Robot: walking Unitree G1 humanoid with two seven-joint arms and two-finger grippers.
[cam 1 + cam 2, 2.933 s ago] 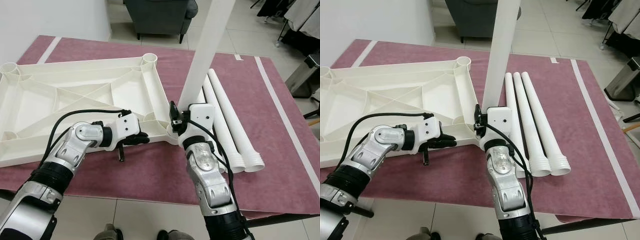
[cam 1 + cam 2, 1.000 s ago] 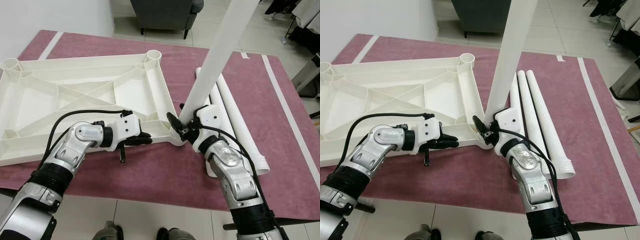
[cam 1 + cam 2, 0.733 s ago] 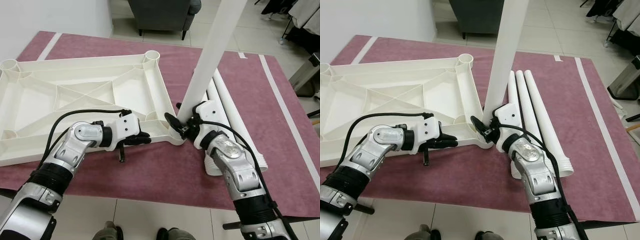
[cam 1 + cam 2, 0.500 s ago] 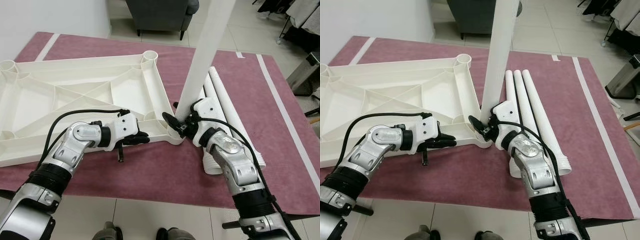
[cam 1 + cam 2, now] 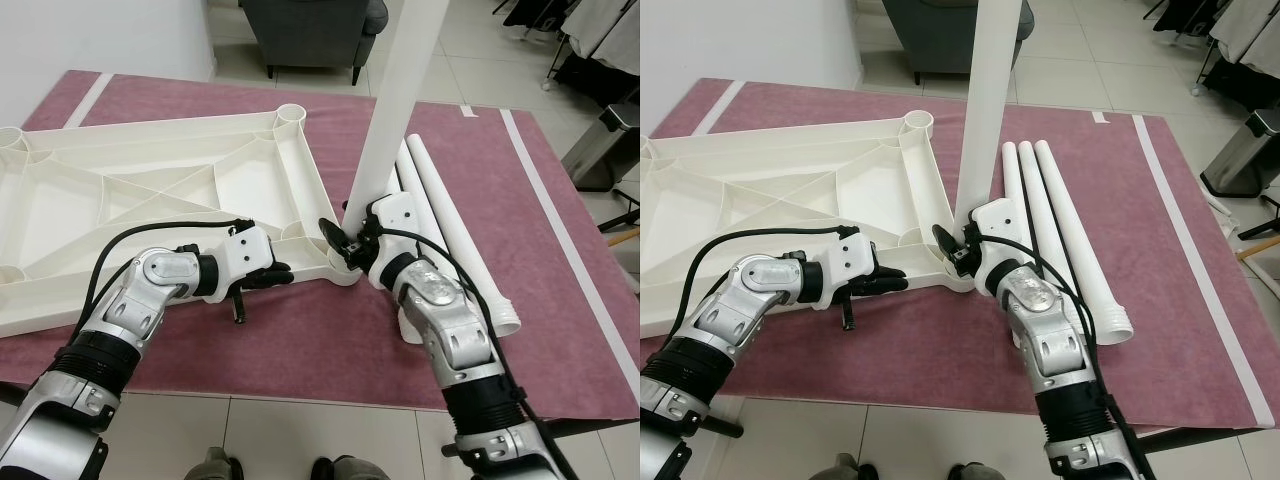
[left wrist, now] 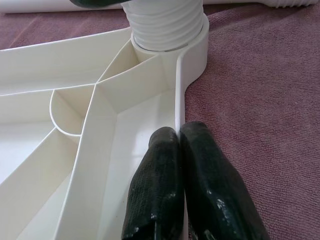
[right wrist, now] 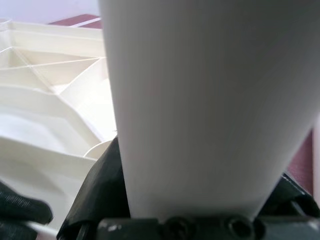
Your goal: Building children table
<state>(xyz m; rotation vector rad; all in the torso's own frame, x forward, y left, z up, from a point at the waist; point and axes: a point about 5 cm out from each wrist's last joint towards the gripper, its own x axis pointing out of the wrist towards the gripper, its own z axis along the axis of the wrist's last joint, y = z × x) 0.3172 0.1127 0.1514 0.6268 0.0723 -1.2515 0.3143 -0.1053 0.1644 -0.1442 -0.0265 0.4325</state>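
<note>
1. At the centre of the frame, the right claw (image 5: 345, 245) is closed around the base of the upright white plastic table leg (image 5: 392, 120), whose ribbed threaded end sits in the corner socket (image 6: 172, 42) of the upturned white ribbed plastic tabletop (image 5: 150, 210).
2. At lower left, the left claw (image 5: 268, 275) has its fingers (image 6: 165, 185) pressed together over the tabletop's near rim wall, steadying it on the maroon-covered surface (image 5: 560, 300).
3. The step looks like screwing the leg home: keep it square to the socket, turn without leaning, and keep the rim pinned so the tabletop does not spin.
4. Count: one tabletop; four legs, one standing and three spare white legs (image 5: 1060, 225) lying side by side right of centre; two claws.
5. Two empty sockets show along the tabletop's far edge.
</note>
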